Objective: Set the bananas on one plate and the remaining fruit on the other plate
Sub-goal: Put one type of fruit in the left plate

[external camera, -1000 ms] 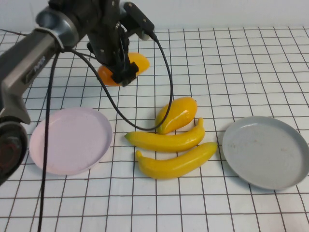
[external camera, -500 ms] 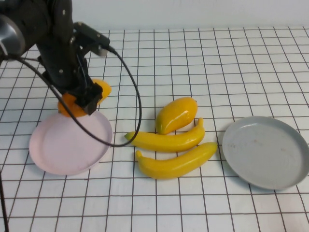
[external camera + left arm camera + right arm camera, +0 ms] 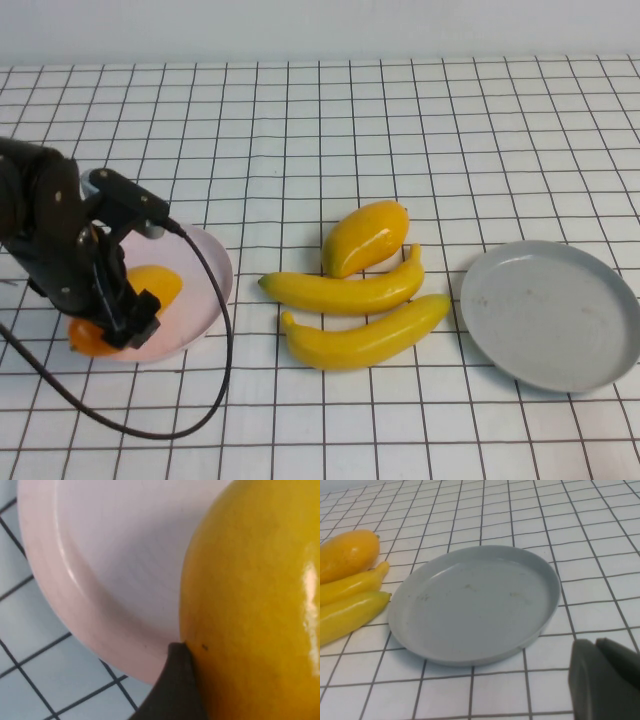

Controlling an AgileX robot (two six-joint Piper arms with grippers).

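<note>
My left gripper [image 3: 124, 314] is shut on the orange mango-like fruit [image 3: 153, 284], low over the pale pink plate [image 3: 207, 268] at the table's left. The left wrist view shows this fruit [image 3: 250, 600] close above the pink plate [image 3: 100, 575], with one dark finger [image 3: 176, 687] against its side. I cannot tell whether the fruit touches the plate. The yellow-orange fruit [image 3: 366, 237] lies mid-table, and two bananas [image 3: 345, 291] [image 3: 366, 338] lie just in front of it. At the right is the bare grey-blue plate [image 3: 552, 313]. My right gripper [image 3: 606, 680] is shut and holds nothing, near that plate [image 3: 475, 605].
A black cable [image 3: 222, 360] loops from the left arm over the table in front of the pink plate. The right wrist view shows the yellow-orange fruit [image 3: 347, 555] and both bananas [image 3: 352, 585] [image 3: 347, 616] beside the grey-blue plate. A white grid cloth [image 3: 450, 130] covers the table.
My left arm has carried the orange fruit from the back of the table leftward and toward the near side, down over the pink plate. Nothing else has moved.
</note>
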